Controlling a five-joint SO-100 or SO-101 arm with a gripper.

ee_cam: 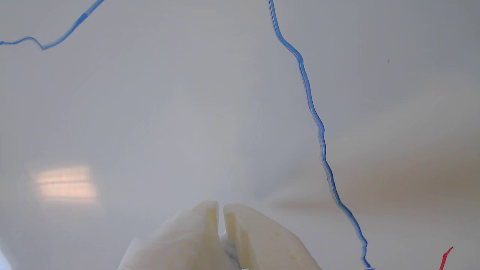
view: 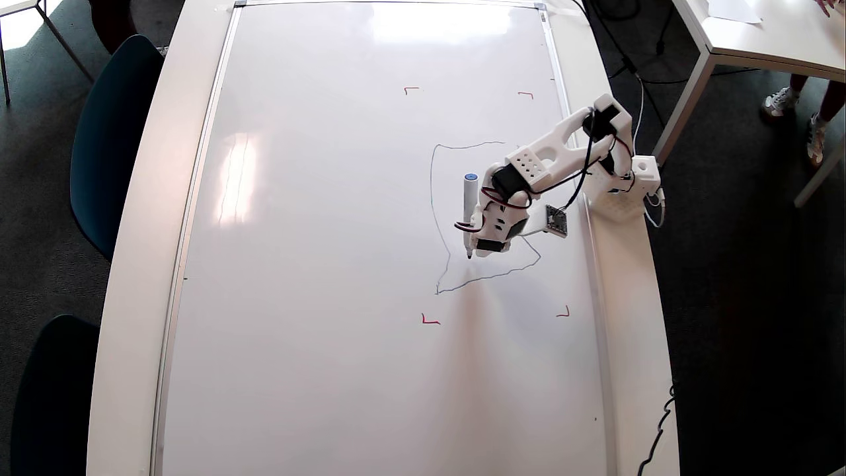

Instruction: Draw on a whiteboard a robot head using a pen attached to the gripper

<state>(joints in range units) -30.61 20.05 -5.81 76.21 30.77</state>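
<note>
The pen point(view: 470, 213) stands out from the side of the gripper point(view: 488, 246) rather than between its fingers, apparently strapped there so the claw need not hold it; in the overhead view its long axis runs almost straight up and down the picture, blue cap point(view: 470, 178) toward the top, dark tip toward the bottom, the tip resting just inside the left side of the outline. In the wrist view the two pale fingers point(ee_cam: 210, 225) lie together with only a thin slit between them and nothing clamped in it; the pen itself does not show there. The robot head point(view: 433, 198) so far looks like a wobbly four-sided outline only, its right side hidden under the arm; no inner boxes can be seen, so I judge the drawing is at an early stage. It sits on the whiteboard point(view: 317, 264), within four red corner marks point(view: 429, 320), toward the board's right edge in the overhead view, near the arm's base point(view: 628, 192), presumably to stay within reach.
</note>
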